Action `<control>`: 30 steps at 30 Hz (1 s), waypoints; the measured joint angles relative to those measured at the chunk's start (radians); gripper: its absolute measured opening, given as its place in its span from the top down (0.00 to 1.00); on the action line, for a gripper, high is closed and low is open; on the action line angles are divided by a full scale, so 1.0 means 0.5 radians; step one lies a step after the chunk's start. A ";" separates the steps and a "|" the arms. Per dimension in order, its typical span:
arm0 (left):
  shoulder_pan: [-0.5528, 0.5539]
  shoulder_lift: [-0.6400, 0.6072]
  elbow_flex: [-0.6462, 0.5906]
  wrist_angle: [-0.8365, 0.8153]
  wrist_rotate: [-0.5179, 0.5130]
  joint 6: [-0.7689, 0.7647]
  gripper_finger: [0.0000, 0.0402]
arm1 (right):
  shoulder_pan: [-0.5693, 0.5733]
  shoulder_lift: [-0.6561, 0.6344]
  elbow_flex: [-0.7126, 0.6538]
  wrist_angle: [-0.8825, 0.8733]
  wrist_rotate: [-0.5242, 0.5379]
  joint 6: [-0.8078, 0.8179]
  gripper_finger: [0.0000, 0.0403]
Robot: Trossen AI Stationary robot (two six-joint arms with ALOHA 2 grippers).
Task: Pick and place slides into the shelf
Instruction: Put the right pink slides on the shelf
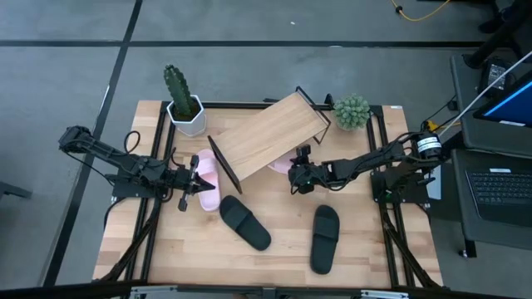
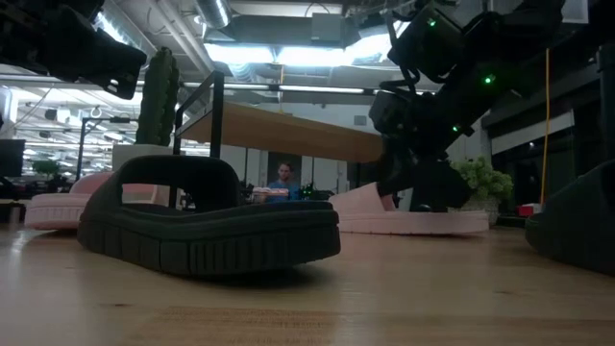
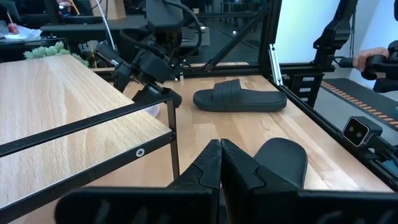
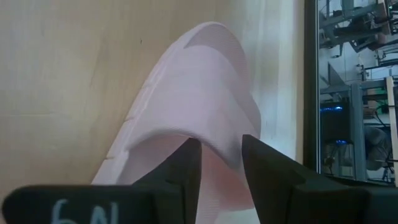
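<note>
You have four slides: one pink slide [image 1: 204, 171] under your left gripper [image 1: 202, 182], its fingers pressed together and empty; two black slides [image 1: 244, 221] on the open table; a second pink slide [image 4: 186, 106] beneath the shelf [image 1: 270, 134], where your right gripper [image 4: 221, 165] straddles its strap. The foam looks light and springy, so the strap seems the best hold.

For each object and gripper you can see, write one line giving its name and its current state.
Shelf: tilted, empty.
Pink slide under shelf: strap between right gripper's fingers.
Other pink slide: on table.
Black slides: flat on table.
Right gripper: closing on pink strap.
Left gripper: shut, empty.
</note>
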 joint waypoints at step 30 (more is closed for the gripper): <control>0.000 0.000 0.000 -0.044 0.000 0.000 1.00 | 0.000 0.000 0.000 0.011 -0.005 0.008 0.93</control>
